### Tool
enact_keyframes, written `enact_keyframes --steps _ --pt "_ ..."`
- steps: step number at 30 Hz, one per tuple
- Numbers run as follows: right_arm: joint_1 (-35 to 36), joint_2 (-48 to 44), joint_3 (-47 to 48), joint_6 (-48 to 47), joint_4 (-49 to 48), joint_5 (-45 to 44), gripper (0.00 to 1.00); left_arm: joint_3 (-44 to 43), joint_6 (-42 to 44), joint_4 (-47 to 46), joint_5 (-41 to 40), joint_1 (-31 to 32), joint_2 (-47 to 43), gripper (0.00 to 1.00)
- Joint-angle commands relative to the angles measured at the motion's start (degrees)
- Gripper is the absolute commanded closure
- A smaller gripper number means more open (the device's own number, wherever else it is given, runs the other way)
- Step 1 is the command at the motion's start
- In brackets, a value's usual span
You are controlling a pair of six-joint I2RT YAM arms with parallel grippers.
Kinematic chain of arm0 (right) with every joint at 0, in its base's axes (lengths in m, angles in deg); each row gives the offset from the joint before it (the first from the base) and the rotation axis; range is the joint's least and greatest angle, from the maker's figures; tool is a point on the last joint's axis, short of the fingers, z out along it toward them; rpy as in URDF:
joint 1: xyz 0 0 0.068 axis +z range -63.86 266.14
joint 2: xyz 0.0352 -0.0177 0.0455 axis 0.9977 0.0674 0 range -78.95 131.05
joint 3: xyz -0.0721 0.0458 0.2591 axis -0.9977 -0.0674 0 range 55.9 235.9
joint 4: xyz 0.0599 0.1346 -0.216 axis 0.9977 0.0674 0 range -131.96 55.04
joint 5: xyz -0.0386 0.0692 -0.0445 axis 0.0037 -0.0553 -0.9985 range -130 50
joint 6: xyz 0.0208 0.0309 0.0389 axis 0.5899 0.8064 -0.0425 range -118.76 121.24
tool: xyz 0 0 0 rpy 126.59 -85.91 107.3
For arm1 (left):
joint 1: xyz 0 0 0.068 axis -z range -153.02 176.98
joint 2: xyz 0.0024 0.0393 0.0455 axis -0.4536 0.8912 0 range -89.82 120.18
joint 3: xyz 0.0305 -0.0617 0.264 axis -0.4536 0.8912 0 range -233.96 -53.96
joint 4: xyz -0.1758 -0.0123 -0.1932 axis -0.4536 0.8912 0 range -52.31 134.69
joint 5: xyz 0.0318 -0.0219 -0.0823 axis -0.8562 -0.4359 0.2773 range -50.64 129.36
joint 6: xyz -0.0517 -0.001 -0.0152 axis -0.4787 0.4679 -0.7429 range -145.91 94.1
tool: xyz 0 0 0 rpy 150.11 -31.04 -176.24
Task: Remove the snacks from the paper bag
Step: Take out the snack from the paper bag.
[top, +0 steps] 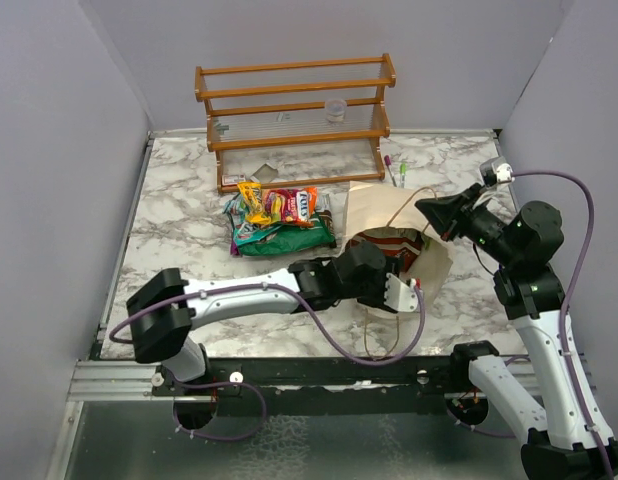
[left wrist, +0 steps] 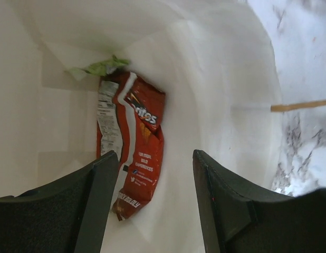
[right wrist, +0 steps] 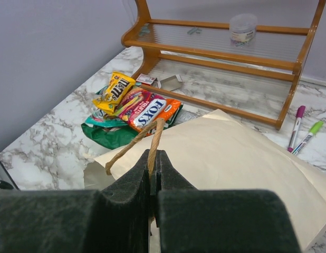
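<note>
The cream paper bag (top: 377, 212) lies on its side with its mouth toward the arms. My left gripper (top: 402, 293) is open at the mouth and looks inside. In the left wrist view a red-orange packet (left wrist: 137, 153) lies in the bag. A light green packet (left wrist: 99, 67) lies deeper in the bag. My right gripper (right wrist: 154, 155) is shut on the bag's tan loop handle (right wrist: 147, 134) and holds it up above the bag (right wrist: 231, 153). Several packets (top: 277, 220) lie piled on the table left of the bag.
A wooden slatted rack (top: 294, 115) with a small clear cup (top: 335, 108) stands at the back. Two pens (top: 394, 170) lie in front of its right end. Grey walls close in the marble table (top: 179, 230) on three sides. A second handle loop (top: 374, 335) trails toward the near edge.
</note>
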Motion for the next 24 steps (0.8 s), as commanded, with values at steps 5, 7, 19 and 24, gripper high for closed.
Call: enact_keyframes --steps 5,7,19,24 --pt "0.20 -1.00 1.98 -0.25 -0.14 1.05 0.98 -4.33 11.41 1.70 -10.90 0.70 10.92 0.36" --pt "0.20 -1.36 1.50 -0.18 0.01 1.13 0.98 -6.33 10.56 1.87 -12.62 0.26 13.41 0.35" --pt "0.20 -2.60 1.86 -0.26 0.73 0.21 0.98 -9.97 15.39 -1.29 -17.39 -1.61 22.06 0.31" --pt "0.20 -2.67 1.57 -0.19 0.17 0.16 0.98 -9.83 19.00 -2.90 -21.66 -2.23 25.60 0.33"
